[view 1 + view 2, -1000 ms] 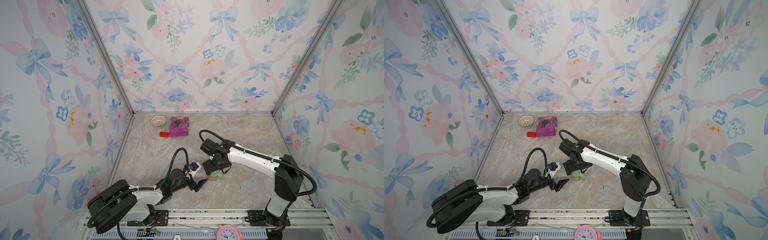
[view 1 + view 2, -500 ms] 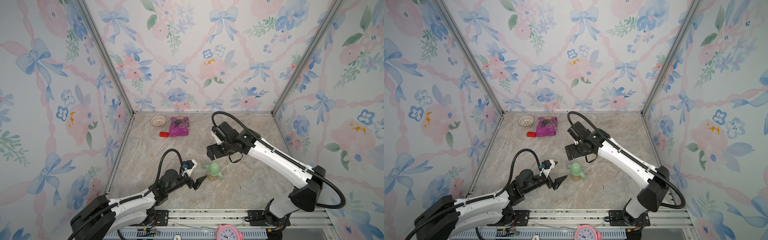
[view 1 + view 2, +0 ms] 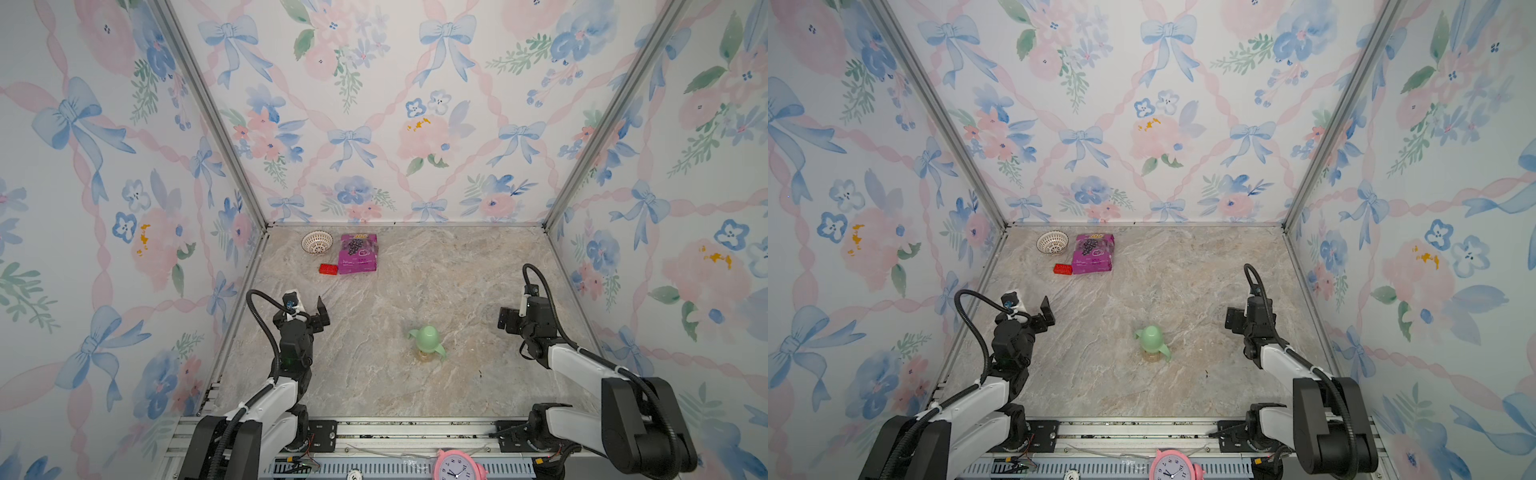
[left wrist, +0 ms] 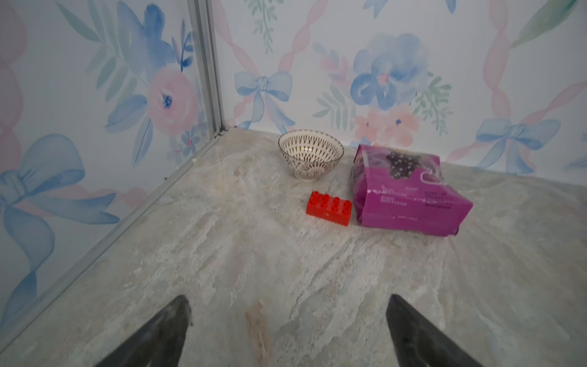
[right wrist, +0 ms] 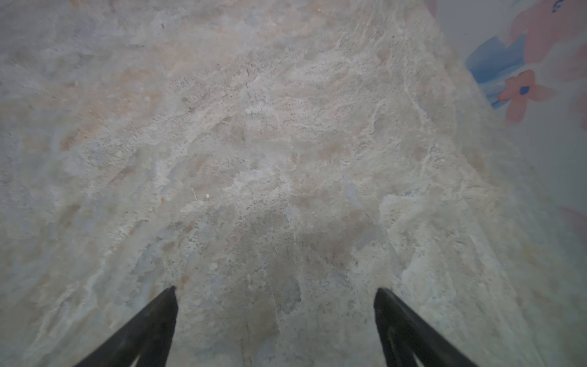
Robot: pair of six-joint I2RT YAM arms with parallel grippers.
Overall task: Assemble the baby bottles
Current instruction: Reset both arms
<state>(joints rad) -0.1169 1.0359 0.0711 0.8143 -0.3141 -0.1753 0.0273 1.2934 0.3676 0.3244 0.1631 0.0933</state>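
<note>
Capped, the bottle (image 3: 427, 341) stands centre-front on the desk (image 3: 457, 274): assembly looks finished. The left gripper (image 4: 287, 305) and right gripper (image 5: 274, 290) hang open, empty; only parking remains.

The mint-green dome cap (image 3: 427, 336) hides the neck of the bottle (image 3: 424, 355) in both top views; print on the purple packet (image 4: 409, 193) is too blurred to read

Bottle (image 3: 427, 338) on table (image 3: 436, 282), central; bowl (image 3: 308, 242), brick (image 3: 328, 269), packet (image 3: 358, 259) clustered back left.

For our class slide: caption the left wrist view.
Open left claw faces a bowl, red brick and purple packet.
</note>
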